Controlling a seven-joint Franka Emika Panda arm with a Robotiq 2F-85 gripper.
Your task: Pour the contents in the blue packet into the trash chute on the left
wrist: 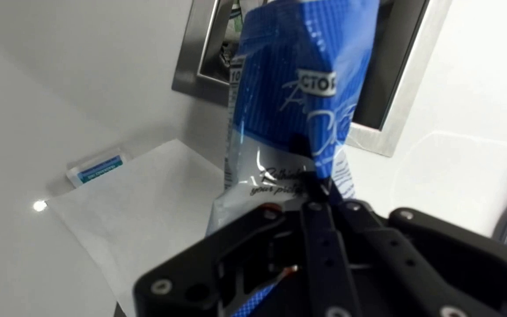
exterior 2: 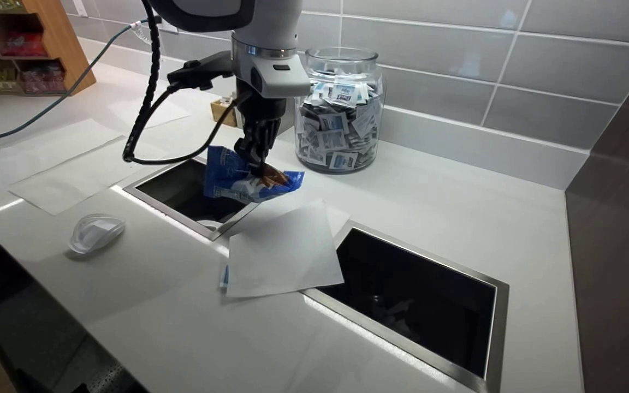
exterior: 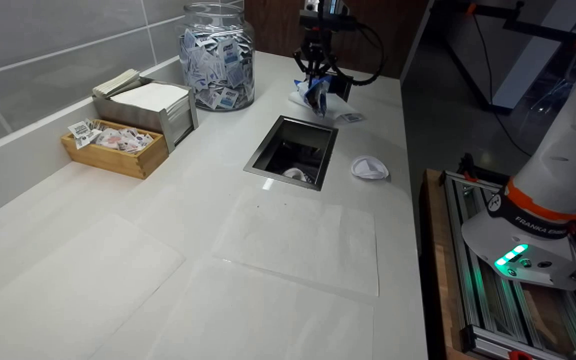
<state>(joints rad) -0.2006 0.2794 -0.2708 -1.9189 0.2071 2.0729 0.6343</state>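
Observation:
The blue packet (exterior: 320, 97) is a blue and clear flexible bag with white lettering, with some brown showing. It also shows in an exterior view (exterior 2: 224, 170) and in the wrist view (wrist: 275, 88). My gripper (exterior 2: 260, 168) is shut on it and holds it tilted above the counter. The trash chute (exterior: 329, 160) is a steel-framed opening with a dark inside. Its frame also shows in an exterior view (exterior 2: 170, 210) and behind the packet in the wrist view (wrist: 190, 66). The packet is near the chute's edge beside the paper. Its mouth cannot be made out.
A white paper sheet (exterior 2: 284, 251) lies between the chute and another steel-framed opening (exterior 2: 497, 333), with a blue-labelled sachet (wrist: 99, 169) at its edge. A glass jar of sachets (exterior 2: 339, 114) stands behind. A clear lid (exterior: 369, 167), a napkin holder (exterior: 148, 100) and a wooden box (exterior: 108, 157) are nearby.

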